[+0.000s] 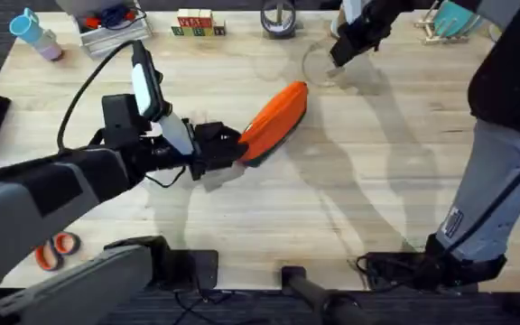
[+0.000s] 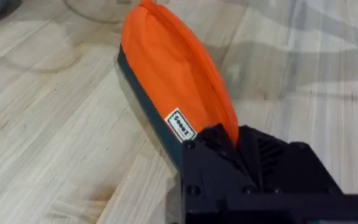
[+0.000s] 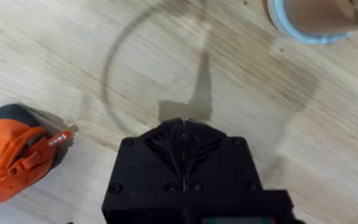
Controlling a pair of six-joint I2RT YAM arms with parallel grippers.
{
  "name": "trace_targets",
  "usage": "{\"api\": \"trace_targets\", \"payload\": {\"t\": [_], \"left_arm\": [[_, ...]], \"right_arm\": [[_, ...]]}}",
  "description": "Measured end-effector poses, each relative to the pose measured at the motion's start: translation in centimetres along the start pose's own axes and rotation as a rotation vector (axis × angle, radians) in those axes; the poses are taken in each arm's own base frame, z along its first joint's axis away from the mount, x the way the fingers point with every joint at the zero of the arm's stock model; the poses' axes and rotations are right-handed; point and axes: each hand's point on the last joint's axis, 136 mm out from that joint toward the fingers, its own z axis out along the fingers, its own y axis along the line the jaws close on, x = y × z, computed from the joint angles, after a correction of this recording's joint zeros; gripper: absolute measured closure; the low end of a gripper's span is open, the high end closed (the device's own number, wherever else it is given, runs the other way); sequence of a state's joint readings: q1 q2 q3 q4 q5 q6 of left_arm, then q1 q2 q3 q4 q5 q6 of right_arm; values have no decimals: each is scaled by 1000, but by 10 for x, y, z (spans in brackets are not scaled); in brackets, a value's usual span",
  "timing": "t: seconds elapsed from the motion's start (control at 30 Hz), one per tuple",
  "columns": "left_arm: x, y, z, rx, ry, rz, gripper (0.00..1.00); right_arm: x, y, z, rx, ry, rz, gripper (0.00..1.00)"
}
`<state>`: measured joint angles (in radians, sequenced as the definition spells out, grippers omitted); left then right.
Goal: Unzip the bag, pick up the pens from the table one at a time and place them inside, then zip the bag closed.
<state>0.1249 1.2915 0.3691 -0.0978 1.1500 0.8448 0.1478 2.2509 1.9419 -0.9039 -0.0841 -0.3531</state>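
The orange bag [image 1: 276, 117] lies slantwise on the table [image 1: 350, 199] near its middle, its dark navy side [image 2: 145, 102] turned away from the left arm. My left gripper [image 1: 236, 150] is shut on the bag's near end, the black fingers [image 2: 253, 149] closing over the fabric by a small white label [image 2: 180, 126]. Beyond the bag's far end my right gripper [image 1: 341, 50] hovers over bare wood, shut with nothing in it. In the right wrist view the bag's zipper end [image 3: 17, 152] lies off to one side of that gripper [image 3: 183, 127]. The pens are out of view.
Along the far edge stand a blue cup [image 1: 31, 32], a tray of supplies [image 1: 111, 23], lettered blocks [image 1: 197, 23], a dark roll [image 1: 278, 18] and a teal object [image 1: 450, 18]. A curved shadow [image 1: 319, 65] lies near the right gripper. A pair of orange-and-grey loops [image 1: 57, 248] sits front left.
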Motion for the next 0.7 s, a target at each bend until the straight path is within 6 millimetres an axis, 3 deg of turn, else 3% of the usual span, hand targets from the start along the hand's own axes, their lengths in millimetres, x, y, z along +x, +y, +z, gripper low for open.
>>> {"api": "trace_targets", "payload": {"t": [0.53,0.7], "left_arm": [[0,0,0,0,0,0,960],[0,0,0,1,-1,0,960]], "right_arm": [[1,6,-1,-3,10,-17,972],[0,8,-28,9,-6,-19,972]]}}
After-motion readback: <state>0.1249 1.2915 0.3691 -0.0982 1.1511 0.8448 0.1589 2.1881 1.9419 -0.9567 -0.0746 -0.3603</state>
